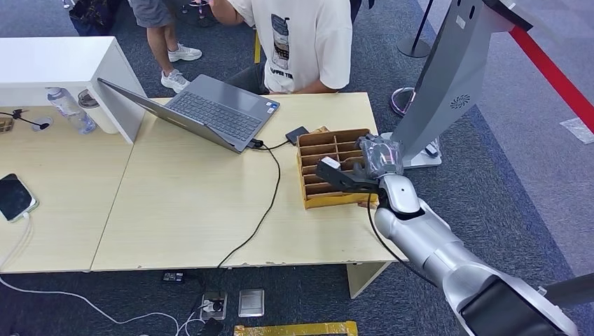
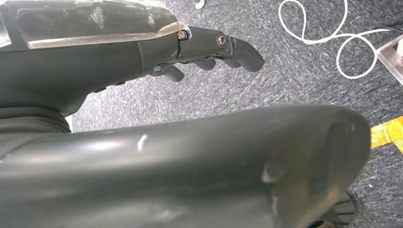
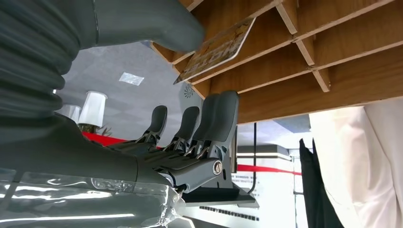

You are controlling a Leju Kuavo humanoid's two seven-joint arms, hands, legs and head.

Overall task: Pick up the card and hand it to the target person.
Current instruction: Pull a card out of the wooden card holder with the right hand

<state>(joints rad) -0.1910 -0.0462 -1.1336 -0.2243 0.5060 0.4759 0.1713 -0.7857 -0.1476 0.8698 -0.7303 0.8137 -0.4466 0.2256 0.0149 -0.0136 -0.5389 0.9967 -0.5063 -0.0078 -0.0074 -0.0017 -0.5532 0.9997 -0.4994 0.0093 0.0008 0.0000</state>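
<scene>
The right arm (image 1: 448, 259) reaches in from the lower right, silver, with a black cable running along it. Its right hand (image 1: 354, 171) is at the right edge of a wooden divider box (image 1: 335, 143) at the right end of the pale wooden surface (image 1: 196, 210). In the right wrist view the dark fingers (image 3: 209, 128) stand straight and apart just beside the box's slats, with the thick grey thumb (image 3: 142, 23) on the other side of a card (image 3: 219, 47). The card sits tilted in 1 of the box's compartments, a printed face showing; the thumb lies right at its edge, but whether the fingers have closed on it cannot be told.

The left hand (image 2: 142, 61) hangs low over grey carpet, its fingers (image 2: 237, 50) loosely curled and holding nothing, with a looped white cable (image 2: 332, 33) on the floor beyond.

Past the box lie a small dark device (image 1: 297, 134) and a black cord (image 1: 270, 196) leading to an open grey laptop (image 1: 203, 108). At the far edge of the surface sits a person in a cream printed T-shirt (image 1: 301, 42). To the far left are a plastic bottle (image 1: 70, 110) and a phone (image 1: 14, 196).
</scene>
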